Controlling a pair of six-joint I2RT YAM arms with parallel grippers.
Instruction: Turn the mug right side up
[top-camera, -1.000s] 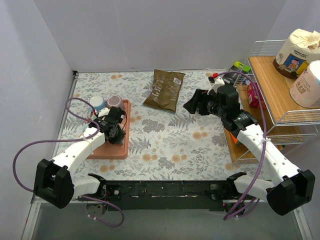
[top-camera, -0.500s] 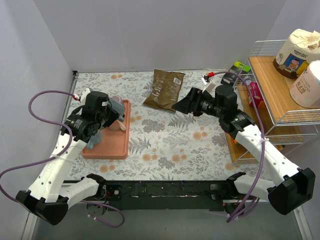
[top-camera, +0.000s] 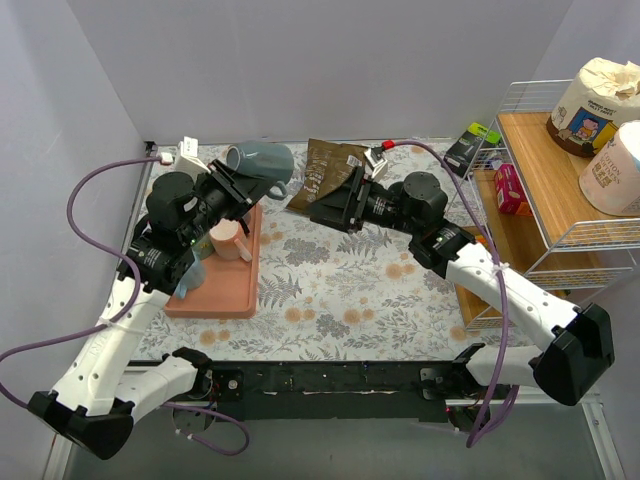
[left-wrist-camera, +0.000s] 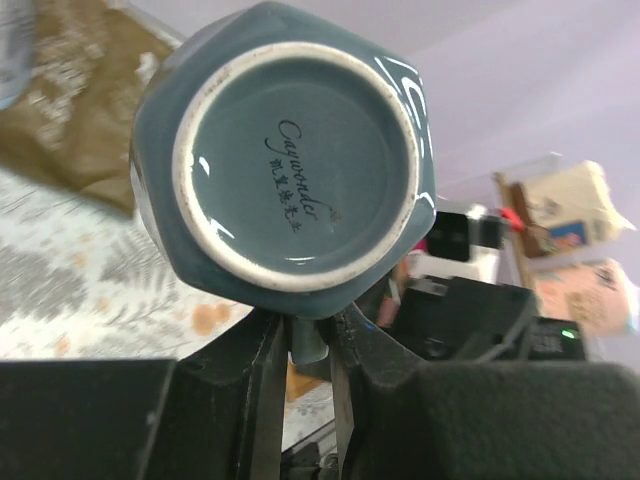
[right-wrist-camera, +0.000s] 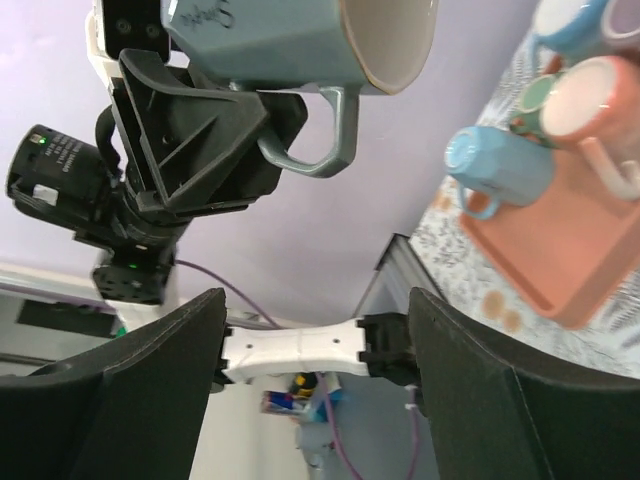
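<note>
Floral-print desk (top-camera: 340, 280), white walls on three sides, wire shelf at the right.

Mug (top-camera: 258, 160), grey-blue: off the desk, carried in the air above the far end of the pink tray (top-camera: 215, 300). It lay on its side, with the long axis near level.

Left pincer (top-camera: 232, 183): nearly closed. The left wrist view showed a strip of the mug's glaze nipped between the two fingers, which I took to be the handle. The same view looked square onto the mug's base, with the maker's script legible. So the base pointed back along the left arm and the mouth pointed away from it.

Right pincer (top-camera: 335, 203): spread wide and holding nothing. It sat near the mug on the mouth side, level with it and not touching. From the right wrist view the pale inside of the rim showed at the end away from the left pincer, with the handle loop hanging below the body.

Judgement: the left arm already had the mug, so the uprighting turned on that axis. A roll that brings the mouth skyward would do it. The right pincer was placed to take the rim end if a hand-over was meant. I could not tell which was planned.

Also noted: a pink mug (top-camera: 228, 240) on the tray under the carried one, and a brown pouch (top-camera: 335, 165) behind the right pincer.
</note>
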